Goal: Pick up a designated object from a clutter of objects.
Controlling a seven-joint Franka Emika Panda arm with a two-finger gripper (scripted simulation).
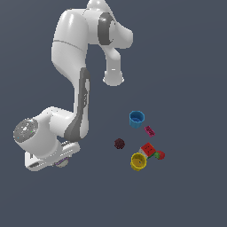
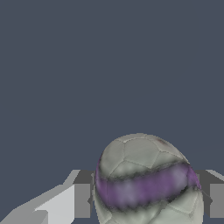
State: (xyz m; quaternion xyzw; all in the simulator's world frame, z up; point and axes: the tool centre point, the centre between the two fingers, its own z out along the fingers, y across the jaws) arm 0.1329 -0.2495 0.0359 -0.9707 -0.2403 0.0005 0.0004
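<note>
Arm folded low, gripper (image 2: pixel 146 200) apparently clasping striped ball (image 2: pixel 146 179).

A flat, uniform slate-blue surface (image 1: pixel 186 53) fills the whole exterior view, with no seam between floor and wall. It looks matte and evenly lit, without distinct shadows or highlights. The wrist view shows the same plain slate-blue field (image 2: pixel 109 65) behind everything.

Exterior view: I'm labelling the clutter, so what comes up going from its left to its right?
Gripper with striped ball → maroon bumpy ball → blue cup → pink flat piece → red-green piece.
</note>
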